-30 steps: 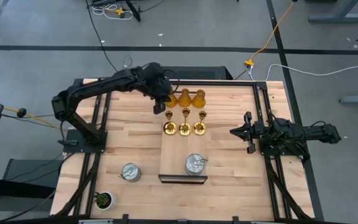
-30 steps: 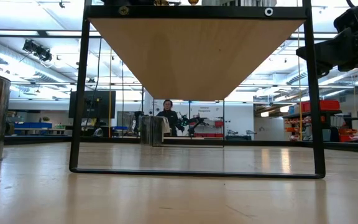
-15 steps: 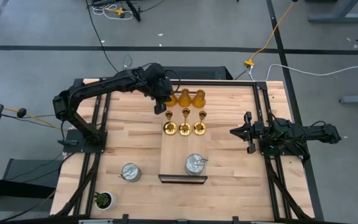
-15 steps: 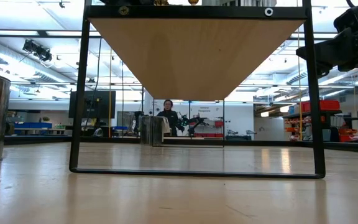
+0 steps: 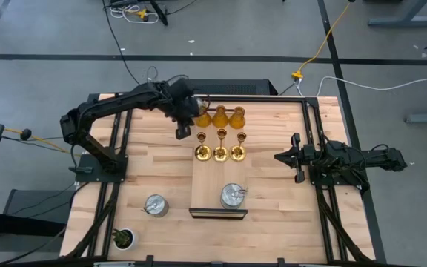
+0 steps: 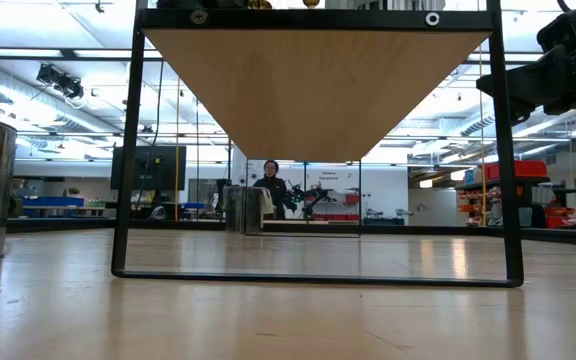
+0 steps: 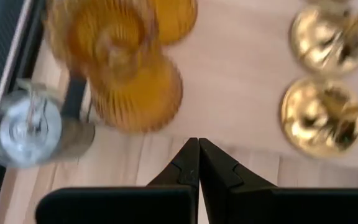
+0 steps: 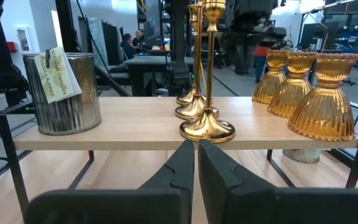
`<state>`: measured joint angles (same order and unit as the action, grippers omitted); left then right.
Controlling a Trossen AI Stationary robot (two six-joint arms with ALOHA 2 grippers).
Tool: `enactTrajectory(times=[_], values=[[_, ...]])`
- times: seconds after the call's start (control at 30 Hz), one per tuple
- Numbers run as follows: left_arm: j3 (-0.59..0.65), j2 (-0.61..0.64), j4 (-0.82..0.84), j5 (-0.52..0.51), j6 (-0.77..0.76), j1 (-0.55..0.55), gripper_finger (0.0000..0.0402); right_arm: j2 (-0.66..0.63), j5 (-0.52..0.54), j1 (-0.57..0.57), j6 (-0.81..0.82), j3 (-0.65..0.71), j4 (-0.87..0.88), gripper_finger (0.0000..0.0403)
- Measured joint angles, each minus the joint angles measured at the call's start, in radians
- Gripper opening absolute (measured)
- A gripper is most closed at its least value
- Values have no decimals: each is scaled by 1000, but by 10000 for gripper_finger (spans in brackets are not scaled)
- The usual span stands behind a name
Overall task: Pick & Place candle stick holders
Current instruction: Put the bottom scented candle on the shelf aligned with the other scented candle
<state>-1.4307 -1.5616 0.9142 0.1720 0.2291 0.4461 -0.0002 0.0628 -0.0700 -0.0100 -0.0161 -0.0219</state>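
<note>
Left tool (image 5: 180, 132) closed, empty; right tool (image 5: 296, 158) closed, empty; amber holders (image 7: 126, 74) blurred.

Amber holders (image 7: 120, 68) blurred; gold bases (image 7: 321, 37) cut off

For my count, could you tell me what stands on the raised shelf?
Three amber holders, three gold holders, one silver holder; the left arm covers its far left corner.

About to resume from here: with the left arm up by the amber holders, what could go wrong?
1. The left gripper, shut and empty, sits close beside the amber holders; a sideways move could knock one over.
2. The gold holders are thin-stemmed and tightly spaced, so they could topple together.
3. A silver holder stands near the raised shelf edge.
</note>
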Motion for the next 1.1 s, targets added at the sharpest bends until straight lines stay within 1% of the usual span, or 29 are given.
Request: enactTrajectory(times=[0.13,0.37,0.53,0.83,0.97,1.1], values=[[0,13,57,-18,12,1,10,0,0,0,0,0,0,27],[0,78,72,-19,26,-13,6,0,0,0,0,0,0,27],[0,108,108,-21,32,-11,11,0,0,0,0,0,0,27],[0,172,139,-22,139,-11,6,0,0,0,0,0,0,27],[0,199,163,-22,179,-12,15,0,0,0,0,0,0,27],[0,225,196,-21,185,-12,19,0,0,0,0,0,0,27]])
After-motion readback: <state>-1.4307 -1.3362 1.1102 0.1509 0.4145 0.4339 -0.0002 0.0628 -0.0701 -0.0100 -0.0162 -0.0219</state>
